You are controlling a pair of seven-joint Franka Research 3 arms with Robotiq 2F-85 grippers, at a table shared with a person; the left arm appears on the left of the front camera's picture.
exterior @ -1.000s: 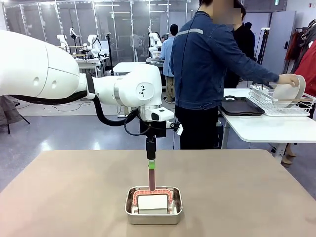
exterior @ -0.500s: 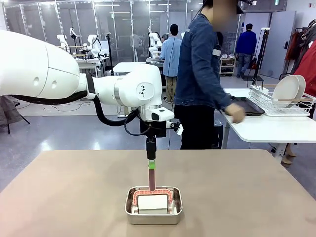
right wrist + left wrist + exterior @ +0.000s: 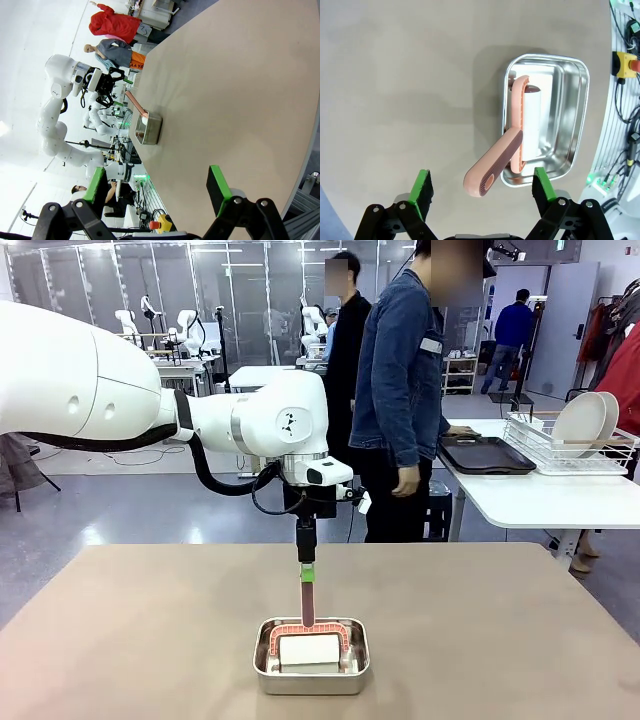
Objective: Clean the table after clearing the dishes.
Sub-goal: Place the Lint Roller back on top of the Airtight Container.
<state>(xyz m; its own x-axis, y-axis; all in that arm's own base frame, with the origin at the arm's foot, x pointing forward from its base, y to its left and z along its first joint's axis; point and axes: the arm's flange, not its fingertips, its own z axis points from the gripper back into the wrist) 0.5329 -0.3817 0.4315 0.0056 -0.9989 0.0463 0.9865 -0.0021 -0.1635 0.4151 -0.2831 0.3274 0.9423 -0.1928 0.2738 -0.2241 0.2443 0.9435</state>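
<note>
Front view: the left gripper [image 3: 306, 562] hangs over the roller [image 3: 308, 645] in the pan [image 3: 311, 672], low centre on the table [image 3: 150, 640].

Left wrist view: jaws wide astride the handle [image 3: 492, 162] — descend centred, then close.

Right wrist view: the right gripper [image 3: 157, 190] hangs wide, empty — dishes [image 3: 585, 423] racked at the front view's right.

A glossy grey floor [image 3: 150, 510] runs back to glass partition walls [image 3: 150, 280] under bright ceiling strip lights; a white side table [image 3: 540, 500] stands at the right, bearing a wire dish rack [image 3: 570, 452]; red garments [image 3: 625, 350] hang beyond it.
</note>
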